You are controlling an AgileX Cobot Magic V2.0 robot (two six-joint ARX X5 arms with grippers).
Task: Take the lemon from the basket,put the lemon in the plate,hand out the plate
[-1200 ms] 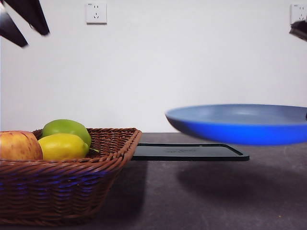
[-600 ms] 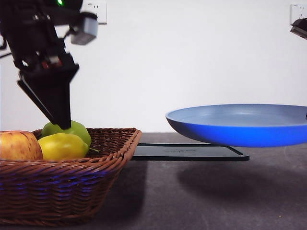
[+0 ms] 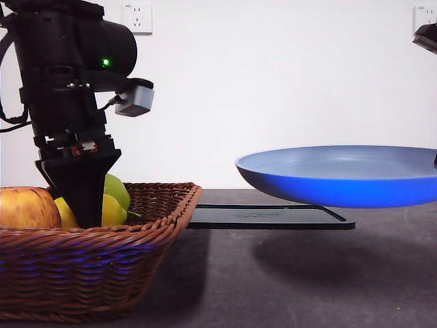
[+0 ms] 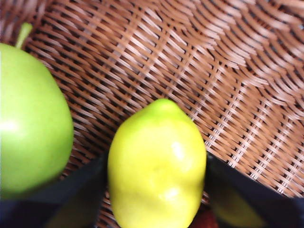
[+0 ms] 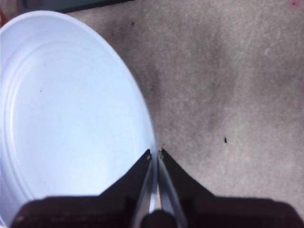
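Since half a second ago the left gripper [image 3: 87,205] has come lower into the brown woven wicker basket [image 3: 147,236], and its black jaws are now covering the middle of the bright yellow oval lemon [image 4: 156,164]. In the left wrist view the jaws are standing open, one on each side of the lemon, very near its skin; I cannot tell if they are already touching it. The lemon is lying on the basket floor, just beside the round green apple [image 4: 31,118], and the red-yellow apple [image 3: 27,207] is at its other side in the front view.

The right gripper [image 5: 154,159] is holding the wide, shallow, matte light blue plate [image 3: 341,176] by its rim, with both jaws pressed together on the edge. The plate is hanging level in the air above the dark table, in front and to the right of the flat black tray [image 3: 266,216], well apart from the basket.

This means, in my judgement, that the reaching step is almost finished and the closing on the lemon is next. The green apple is close to one jaw, so it could be pushed.
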